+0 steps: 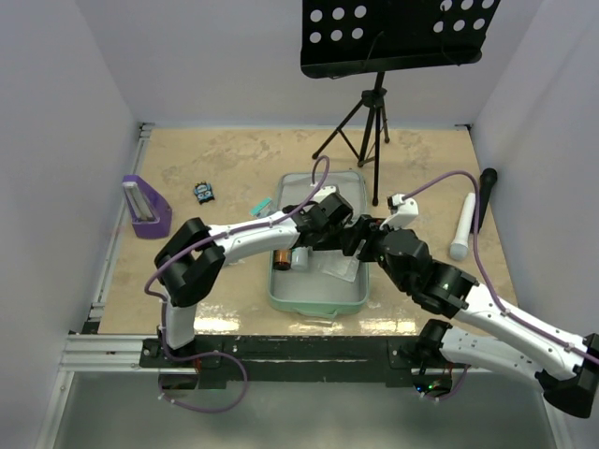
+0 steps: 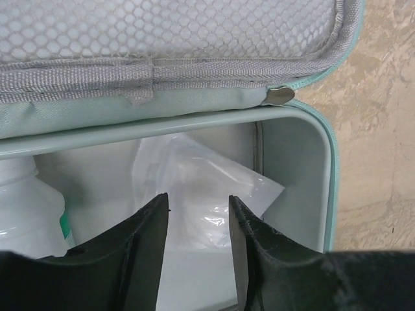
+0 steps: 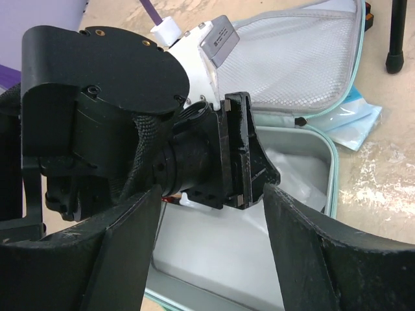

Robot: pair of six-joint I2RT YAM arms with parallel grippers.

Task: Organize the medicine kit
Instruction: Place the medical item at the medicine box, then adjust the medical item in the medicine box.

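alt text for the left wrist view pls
The left tool, its two black fingers parted, hovers over a clear plastic packet inside the open mint-green soft case. A grey mesh-lined lid is hinged above, a white bottle sits at the left, and beige table shows at right.

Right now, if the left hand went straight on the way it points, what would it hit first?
Probably the clear plastic packet lying inside the medicine kit, just ahead of the left hand; depth is unclear.
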